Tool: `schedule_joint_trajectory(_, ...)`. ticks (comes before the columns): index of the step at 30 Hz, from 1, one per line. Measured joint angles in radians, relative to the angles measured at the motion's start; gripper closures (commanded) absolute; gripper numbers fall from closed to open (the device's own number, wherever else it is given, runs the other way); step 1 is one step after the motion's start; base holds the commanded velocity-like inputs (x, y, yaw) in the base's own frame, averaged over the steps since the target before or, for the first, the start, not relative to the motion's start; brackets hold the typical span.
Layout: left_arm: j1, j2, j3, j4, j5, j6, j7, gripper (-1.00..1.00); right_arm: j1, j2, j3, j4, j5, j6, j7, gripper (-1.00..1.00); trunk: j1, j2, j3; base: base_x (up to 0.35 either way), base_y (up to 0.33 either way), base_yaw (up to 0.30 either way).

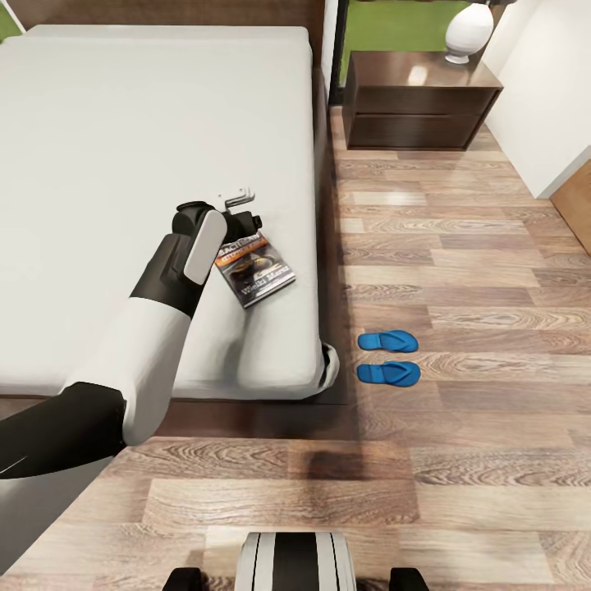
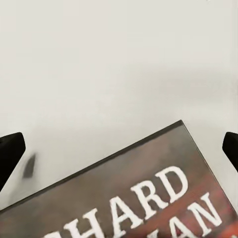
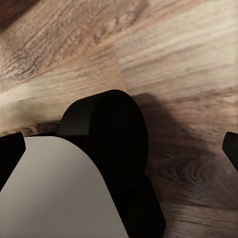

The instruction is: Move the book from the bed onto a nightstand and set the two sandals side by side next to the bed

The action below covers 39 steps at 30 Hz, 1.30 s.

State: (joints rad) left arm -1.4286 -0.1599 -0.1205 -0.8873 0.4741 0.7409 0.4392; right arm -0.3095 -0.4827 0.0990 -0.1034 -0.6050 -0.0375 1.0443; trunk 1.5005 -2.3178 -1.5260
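Note:
The book (image 1: 256,271) lies flat on the pale mattress of the bed (image 1: 123,148), near its right edge. My left gripper (image 1: 238,231) hovers just over the book's far left end, pointing down. Up close, the book's corner (image 2: 148,188) with its white lettering lies between the spread fingertips (image 2: 10,153), so my left gripper (image 2: 119,148) is open and holds nothing. Two blue sandals (image 1: 388,341) (image 1: 389,373) lie side by side on the floor beside the bed's right front corner. The nightstand (image 1: 419,98) stands past the bed at the back right. My right gripper (image 3: 119,148) is open over the floor.
A white vase-like object (image 1: 469,31) stands on the nightstand's top. A white wall (image 1: 550,107) runs along the right. The wood-plank floor (image 1: 460,246) stretches between bed and wall. My own base (image 1: 295,562) shows at the lower edge.

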Motion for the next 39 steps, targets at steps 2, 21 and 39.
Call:
schedule_joint_trajectory(2, 0.0, 0.0, 0.0, 0.0, 0.0, 0.0, -0.001, -1.0, 0.0, 0.0, 0.0, 0.0, 0.0, 0.0, 0.0, -1.0, 0.0, 0.0, 0.0, -0.032, 0.0, 0.0)
schedule_joint_trajectory(21, 0.0, 0.0, 0.001, 0.0, 0.0, 0.0, -0.001, -1.0, 0.0, 0.0, 0.0, 0.0, 0.0, 0.0, 0.0, -1.0, 0.0, 0.0, 0.0, -0.095, 0.0, 0.0)
schedule_joint_trajectory(39, 0.001, 0.0, 0.001, 0.0, 0.0, 0.0, -0.001, -1.0, 0.0, 0.0, 0.0, 0.0, 0.0, 0.0, 0.0, -1.0, 0.0, 0.0, 0.0, -0.123, 0.0, 0.0)
